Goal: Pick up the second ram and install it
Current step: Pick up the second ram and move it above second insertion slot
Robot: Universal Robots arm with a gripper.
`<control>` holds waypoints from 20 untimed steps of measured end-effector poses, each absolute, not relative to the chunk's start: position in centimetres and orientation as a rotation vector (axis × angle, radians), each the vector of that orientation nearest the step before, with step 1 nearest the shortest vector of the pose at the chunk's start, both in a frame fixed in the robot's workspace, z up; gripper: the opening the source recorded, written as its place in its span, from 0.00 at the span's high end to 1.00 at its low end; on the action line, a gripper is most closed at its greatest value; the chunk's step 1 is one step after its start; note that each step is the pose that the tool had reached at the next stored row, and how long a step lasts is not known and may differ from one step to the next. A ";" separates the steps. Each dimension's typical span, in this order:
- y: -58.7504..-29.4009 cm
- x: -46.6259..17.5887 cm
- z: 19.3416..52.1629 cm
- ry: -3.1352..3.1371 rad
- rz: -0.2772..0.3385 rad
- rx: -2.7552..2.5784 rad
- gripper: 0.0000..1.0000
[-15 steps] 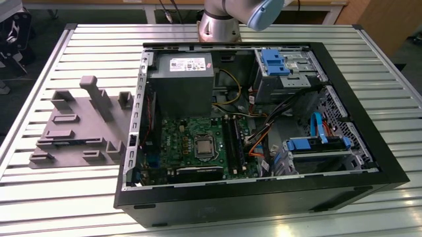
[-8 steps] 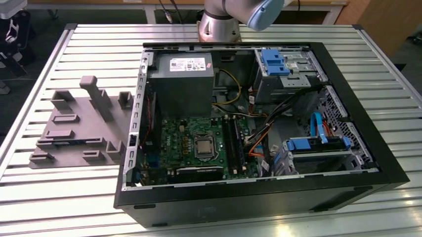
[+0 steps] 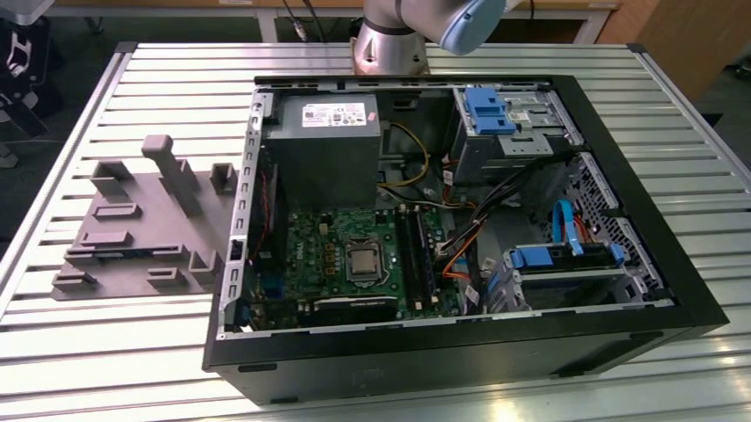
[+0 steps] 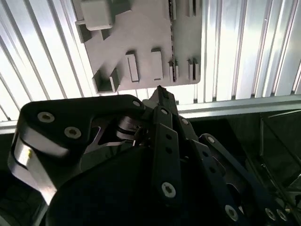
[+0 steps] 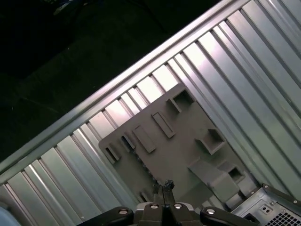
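Observation:
My gripper [image 5: 163, 185] hangs high above the gray plastic fixture [image 5: 178, 146], its two dark fingertips pressed together with nothing between them. In the second wrist view the gripper [image 4: 160, 90] points toward the edge of the same fixture [image 4: 141, 42], one pair of whose slots holds a thin RAM strip. The exterior view has the fixture [image 3: 141, 220] lying at its left, beside the open computer case [image 3: 470, 352]. Inside the case is the green motherboard [image 3: 340, 237], with dark upright memory slots [image 3: 413, 251] next to the processor. I can pick out the second ram as a separate strip.
The case and fixture rest on a slatted aluminium table [image 3: 118, 352]. A gray power supply [image 3: 323, 141], blue drive brackets [image 3: 487, 110] and loose cables fill the case. The arm's base [image 3: 393, 40] stands behind the case. A corner of the case [image 5: 273, 207] shows near the gripper.

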State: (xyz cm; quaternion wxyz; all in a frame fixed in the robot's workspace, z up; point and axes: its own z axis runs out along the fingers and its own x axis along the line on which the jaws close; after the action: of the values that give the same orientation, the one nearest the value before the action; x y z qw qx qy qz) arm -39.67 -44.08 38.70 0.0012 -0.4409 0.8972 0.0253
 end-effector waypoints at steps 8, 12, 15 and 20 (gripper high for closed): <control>-44.1 -39.7 38.7 2.805 0.079 -1.408 0.89; -44.1 -39.7 38.7 2.805 0.079 -1.408 0.89; -44.1 -39.7 38.7 2.805 0.079 -1.408 0.89; -44.1 -39.7 38.7 2.790 0.079 -1.439 0.89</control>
State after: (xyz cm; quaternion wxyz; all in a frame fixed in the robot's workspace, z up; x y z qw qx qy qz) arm -39.67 -44.08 38.69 0.0008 -0.4584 0.8884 0.0253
